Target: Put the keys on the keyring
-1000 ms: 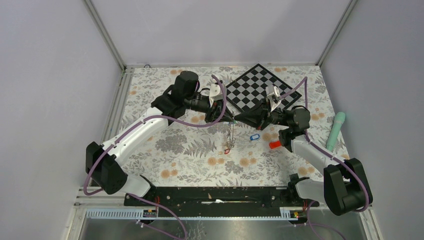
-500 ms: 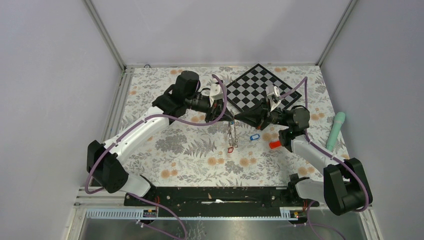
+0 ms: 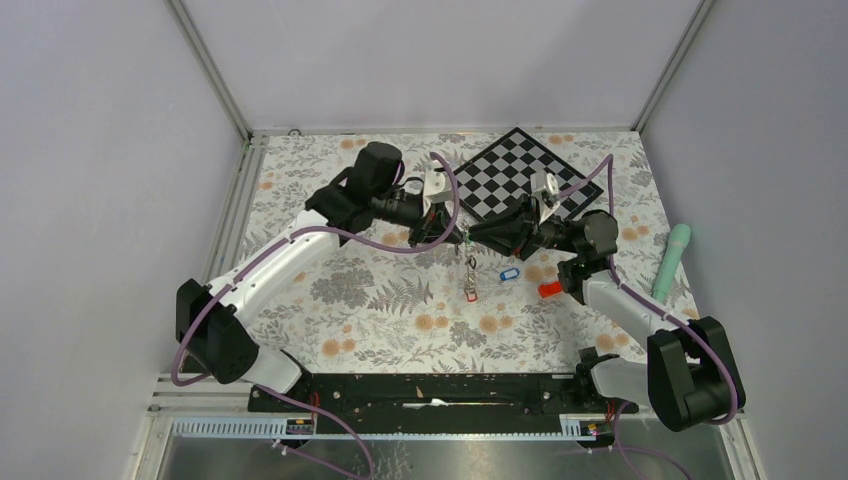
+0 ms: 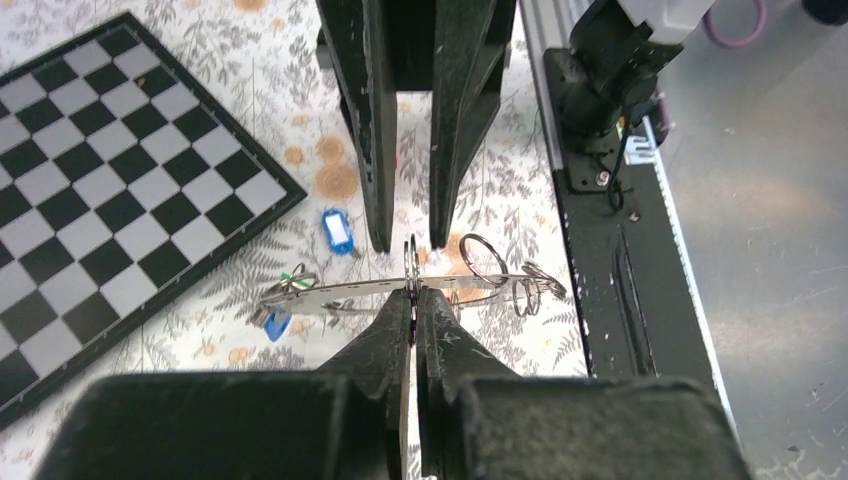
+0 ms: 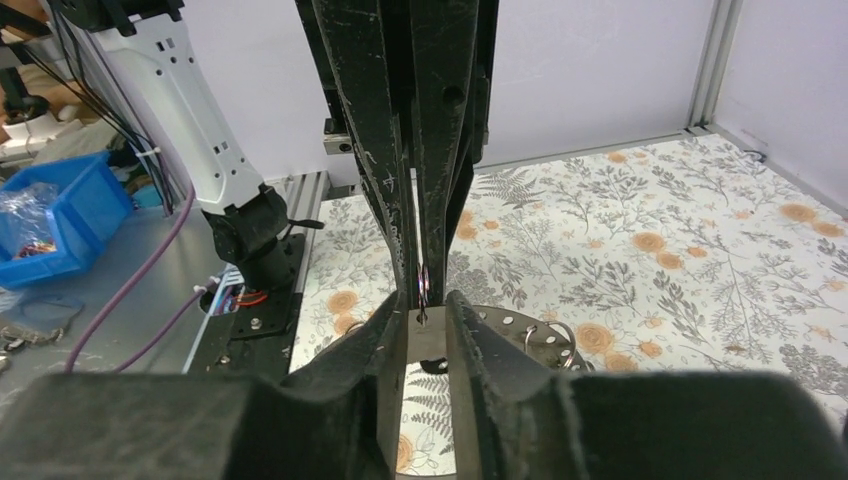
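Mid-air over the table [image 3: 370, 310]: L gripper [image 4: 413, 298] is clamped shut on the keyring [image 4: 340, 292], which is held level and edge-on, long axis across the jaws. Keys [image 3: 470, 282] are hung straight down beneath it (red tag lowest). R gripper [image 4: 410, 243] is seen slightly parted, a finger on either side of the ring. Below right, a blue-tagged key [image 3: 509, 273] and red block [image 3: 549, 289] are laid nearby, the chequered board above right.

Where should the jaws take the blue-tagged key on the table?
Probably the blue-tagged key by its oval tag, jaws across the narrow width, from straight above: it lies flat, apart from the red block, with free space on both long sides.
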Robot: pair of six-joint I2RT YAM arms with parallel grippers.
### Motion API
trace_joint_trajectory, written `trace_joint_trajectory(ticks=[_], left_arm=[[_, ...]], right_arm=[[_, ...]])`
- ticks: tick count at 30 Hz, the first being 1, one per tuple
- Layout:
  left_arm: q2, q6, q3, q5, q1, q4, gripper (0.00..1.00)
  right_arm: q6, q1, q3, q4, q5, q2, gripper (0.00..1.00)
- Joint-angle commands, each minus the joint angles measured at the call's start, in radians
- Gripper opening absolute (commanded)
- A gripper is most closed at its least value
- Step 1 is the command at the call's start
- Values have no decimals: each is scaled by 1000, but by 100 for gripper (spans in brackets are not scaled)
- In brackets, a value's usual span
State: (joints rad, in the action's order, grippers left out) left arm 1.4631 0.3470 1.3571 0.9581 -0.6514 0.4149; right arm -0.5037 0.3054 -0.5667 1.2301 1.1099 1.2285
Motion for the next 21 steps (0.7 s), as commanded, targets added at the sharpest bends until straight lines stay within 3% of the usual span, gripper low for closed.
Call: trace_joint_trajectory(ticks=[1,13,21], left_arm=[[-36,150,75,-86,1,133,0],[-26,219,104,-157,0,183,0],[-15,297,141,-207,-4,281,0]], right_arm=[[73,-7,-6,-12,-7,-36,30],[73,-6,-31,-17,97,-5,48],[147,-8,-46,-120,123,-19,52]])
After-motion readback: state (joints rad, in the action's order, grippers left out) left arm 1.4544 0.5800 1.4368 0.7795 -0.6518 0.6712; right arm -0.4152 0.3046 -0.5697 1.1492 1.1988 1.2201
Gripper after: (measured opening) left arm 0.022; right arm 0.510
